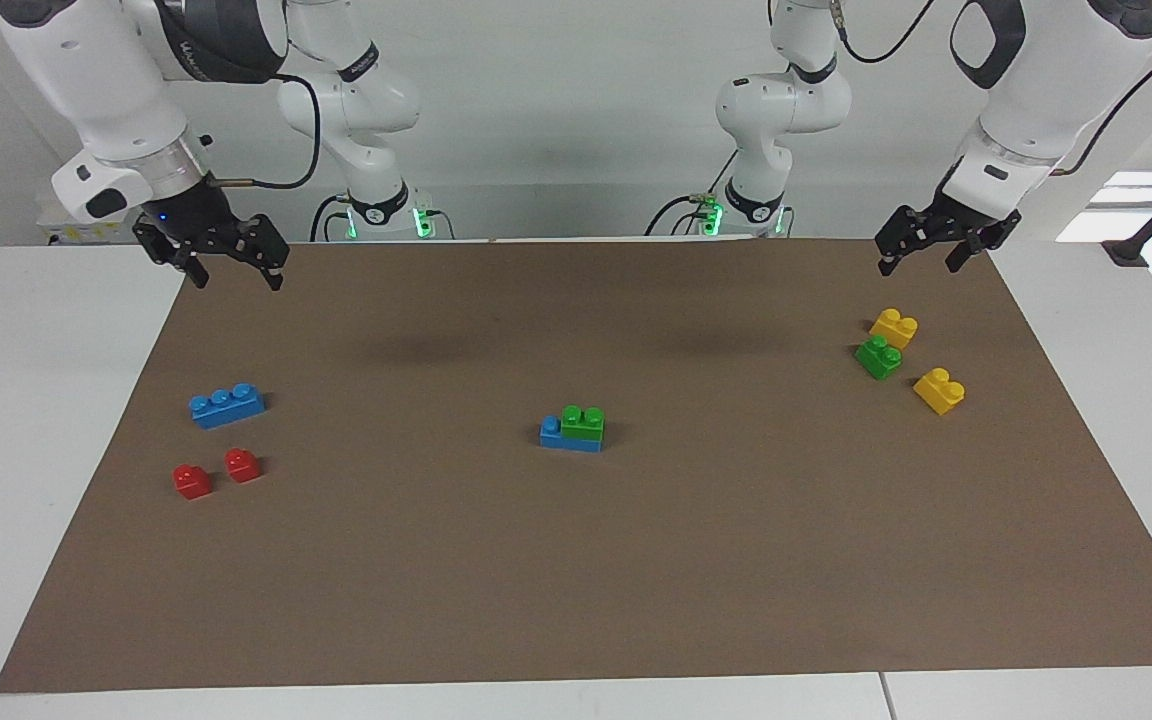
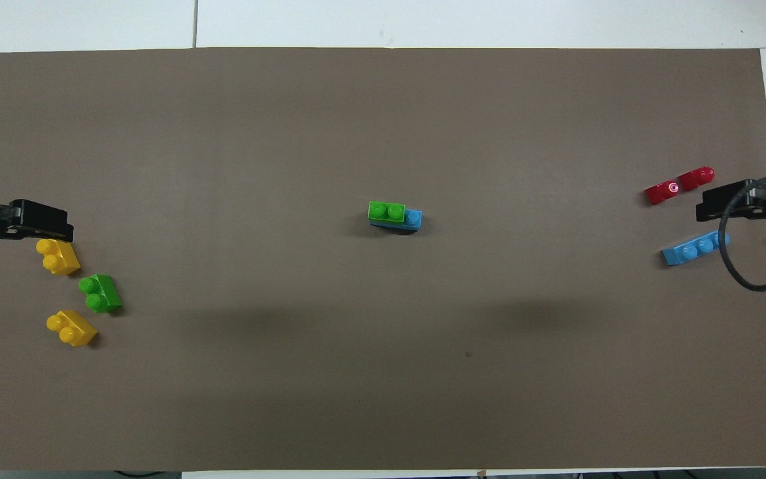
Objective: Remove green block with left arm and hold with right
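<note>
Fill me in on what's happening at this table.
Nothing is being handled yet. The left claw and the right claw both hang open and empty above their own ends of the brown mat. In the middle, the green block sits stacked on a blue brick, not yet pulled off. A second green brick lies between two yellow bricks near the left arm's end; another blue brick and two red pieces lie near the right arm's.

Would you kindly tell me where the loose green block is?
The loose green block lies toward the left arm's end of the table, between two yellow bricks.
</note>
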Available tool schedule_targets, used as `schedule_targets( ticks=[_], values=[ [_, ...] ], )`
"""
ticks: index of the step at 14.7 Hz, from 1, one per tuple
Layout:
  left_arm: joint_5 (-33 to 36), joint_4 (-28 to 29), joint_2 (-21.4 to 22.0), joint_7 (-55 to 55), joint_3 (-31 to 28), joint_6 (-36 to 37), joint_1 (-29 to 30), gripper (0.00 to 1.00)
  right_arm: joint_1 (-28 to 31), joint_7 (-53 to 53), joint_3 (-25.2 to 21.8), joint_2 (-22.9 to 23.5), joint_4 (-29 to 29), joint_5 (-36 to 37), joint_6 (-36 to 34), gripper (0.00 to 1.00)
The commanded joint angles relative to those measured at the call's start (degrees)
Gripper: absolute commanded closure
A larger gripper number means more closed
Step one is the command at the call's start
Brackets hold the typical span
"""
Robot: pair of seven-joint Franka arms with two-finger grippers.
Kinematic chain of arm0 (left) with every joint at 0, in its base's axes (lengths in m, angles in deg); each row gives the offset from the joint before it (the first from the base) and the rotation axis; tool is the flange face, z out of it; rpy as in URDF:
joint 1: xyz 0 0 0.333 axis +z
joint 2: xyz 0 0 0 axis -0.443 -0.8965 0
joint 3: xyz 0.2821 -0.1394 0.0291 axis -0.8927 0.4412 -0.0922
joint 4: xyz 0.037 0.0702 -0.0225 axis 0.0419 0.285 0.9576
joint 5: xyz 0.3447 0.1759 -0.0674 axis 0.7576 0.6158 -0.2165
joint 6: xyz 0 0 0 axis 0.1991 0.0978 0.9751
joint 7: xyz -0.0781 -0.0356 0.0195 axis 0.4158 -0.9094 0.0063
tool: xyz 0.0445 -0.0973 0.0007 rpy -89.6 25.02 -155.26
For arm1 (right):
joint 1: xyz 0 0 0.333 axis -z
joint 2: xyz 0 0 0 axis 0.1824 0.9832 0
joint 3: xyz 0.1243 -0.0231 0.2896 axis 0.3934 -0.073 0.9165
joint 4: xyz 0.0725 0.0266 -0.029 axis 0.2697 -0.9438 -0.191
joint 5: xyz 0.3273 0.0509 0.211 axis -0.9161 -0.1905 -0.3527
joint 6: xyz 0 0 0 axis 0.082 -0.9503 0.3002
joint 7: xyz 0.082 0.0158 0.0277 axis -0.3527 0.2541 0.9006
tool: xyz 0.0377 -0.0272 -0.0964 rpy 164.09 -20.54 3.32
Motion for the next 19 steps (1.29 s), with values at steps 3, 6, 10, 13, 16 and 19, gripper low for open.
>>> schedule_targets(
  ticks=[3, 6, 10, 13, 16, 19],
  values=[
    [-0.57, 1.03, 1.61, 0.33, -0.25, 0.72, -0.04, 0.00, 1.30, 0.47, 0.55, -0.63, 0.30, -0.17, 0.03, 0.00],
    [-0.57, 1.03, 1.70, 0.33, -0.25, 0.80, -0.04, 0.00, 1.38, 1.25, 0.55, -0.98, 0.13, -0.17, -0.32, 0.00],
    [-0.48, 1.02, 1.61, -1.23, -0.26, 0.72, -0.04, 0.00, 2.34, -5.81, 0.46, -0.99, -0.22, -0.35, 0.29, 0.00],
    [-0.48, 1.03, 1.70, -8.51, -0.17, 0.80, -0.39, 0.00, 2.35, -25.30, 0.55, -0.99, -0.40, -2.26, 0.12, 0.00],
    [-0.48, 1.11, 1.70, -18.70, 1.59, 0.54, -0.48, 0.00, 2.35, -46.67, 0.55, -0.81, -0.92, -6.93, 0.03, 0.01],
    [-0.57, 1.99, 2.05, -32.13, 2.38, -0.25, -2.93, 0.00, 2.70, -60.49, 0.46, 0.68, -1.45, -17.10, -0.41, 0.01]
  ],
)
